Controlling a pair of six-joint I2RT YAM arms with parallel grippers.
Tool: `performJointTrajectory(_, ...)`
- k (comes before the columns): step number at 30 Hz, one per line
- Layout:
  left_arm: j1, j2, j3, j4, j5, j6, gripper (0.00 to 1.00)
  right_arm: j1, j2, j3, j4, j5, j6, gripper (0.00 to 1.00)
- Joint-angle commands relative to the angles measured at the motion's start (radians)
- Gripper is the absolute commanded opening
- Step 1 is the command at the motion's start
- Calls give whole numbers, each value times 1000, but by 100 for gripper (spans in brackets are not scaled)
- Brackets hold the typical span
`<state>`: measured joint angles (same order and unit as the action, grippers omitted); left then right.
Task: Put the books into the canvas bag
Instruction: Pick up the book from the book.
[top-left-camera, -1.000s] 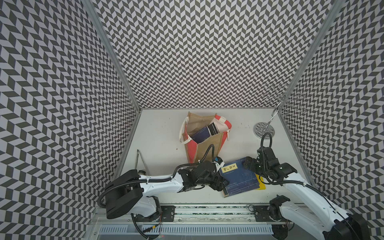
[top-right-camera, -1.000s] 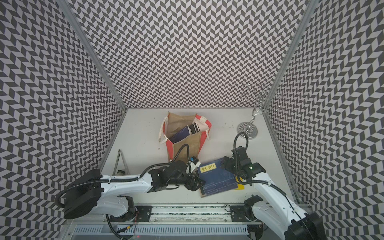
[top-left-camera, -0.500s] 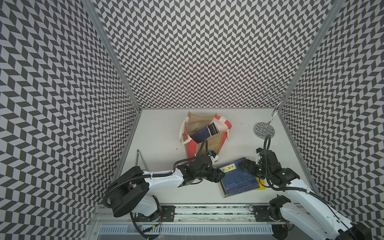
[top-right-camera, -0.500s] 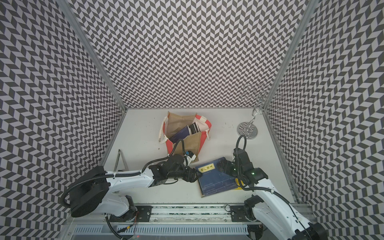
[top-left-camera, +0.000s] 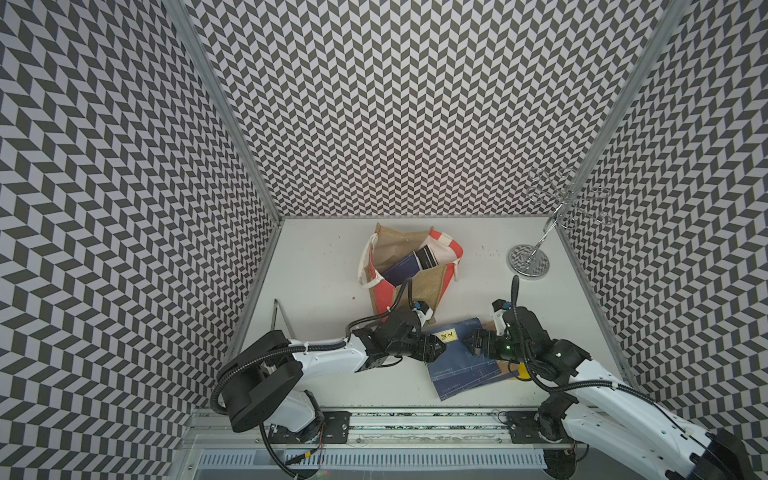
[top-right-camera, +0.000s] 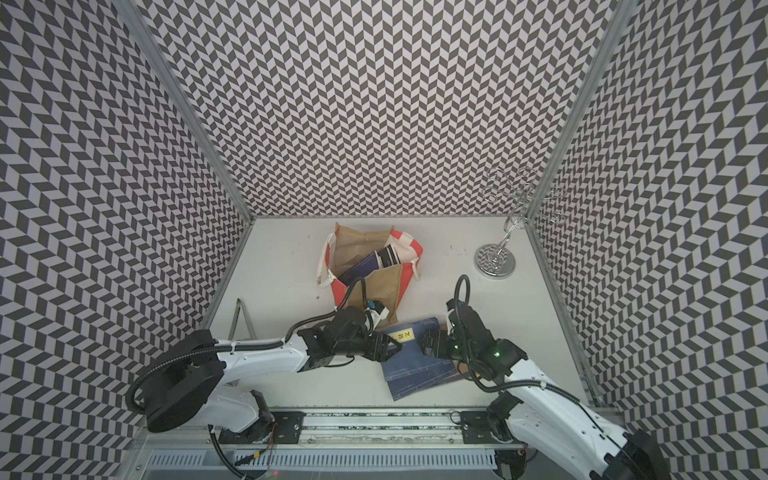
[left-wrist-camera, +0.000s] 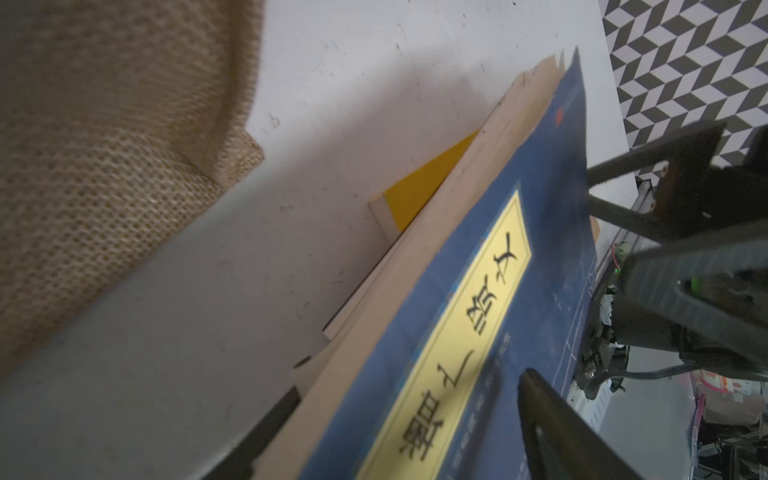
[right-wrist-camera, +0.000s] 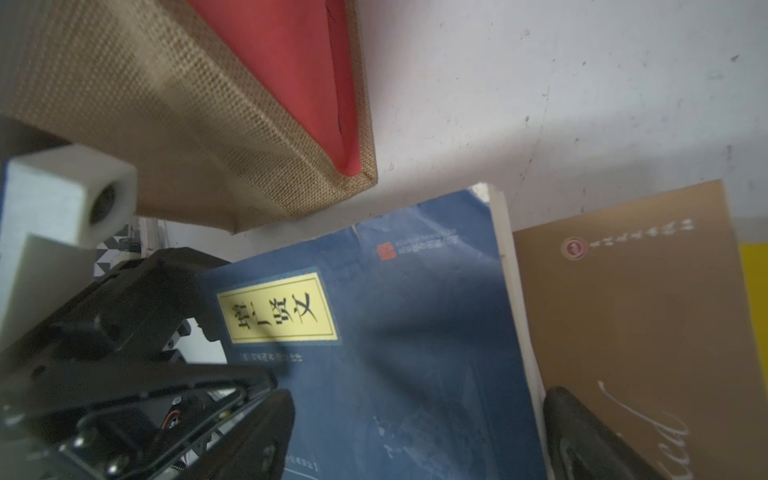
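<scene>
The canvas bag (top-left-camera: 409, 266) (top-right-camera: 370, 262) stands open at mid-table, with a navy book (top-left-camera: 400, 268) and a black-and-white one (top-left-camera: 428, 257) leaning inside. A stack of books lies in front of it: a navy book with a yellow label (top-left-camera: 461, 361) (left-wrist-camera: 478, 316) (right-wrist-camera: 399, 332) on top, a brown one (right-wrist-camera: 631, 316) and a yellow one (left-wrist-camera: 419, 195) beneath. My left gripper (top-left-camera: 432, 347) (left-wrist-camera: 407, 390) is open, its jaws astride the stack's left edge. My right gripper (top-left-camera: 473, 345) (right-wrist-camera: 415, 440) is open over the navy cover, one fingertip (right-wrist-camera: 582, 432) on the brown book.
A chrome wire stand (top-left-camera: 528, 262) rises at the back right. A thin metal bracket (top-left-camera: 280, 320) stands by the left wall. Patterned walls close in three sides. The bag's jute corner (right-wrist-camera: 291, 174) lies close behind both grippers.
My right gripper has moved left, onto the navy book. My left gripper's jaws have narrowed a little around the stack's edge. The stack's navy top has slid slightly to the left.
</scene>
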<state>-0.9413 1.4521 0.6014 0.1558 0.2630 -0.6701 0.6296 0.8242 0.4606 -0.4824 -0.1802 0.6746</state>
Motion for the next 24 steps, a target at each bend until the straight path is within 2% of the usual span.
performJointTrajectory(1,17,-27,-14,38,23,0,57,20,5,-17,82,15,5,93)
performJointTrajectory(11,33,-130,-9,3,27,35,0,22,-27,-12,71,65,14,94)
performJointTrajectory(17,33,-244,35,-64,74,119,0,17,-165,62,40,210,30,100)
performJointTrajectory(21,36,-339,84,-120,92,192,0,15,-281,115,68,273,-32,99)
performJointTrajectory(24,61,-396,135,-180,114,233,0,13,-329,148,118,258,-112,99)
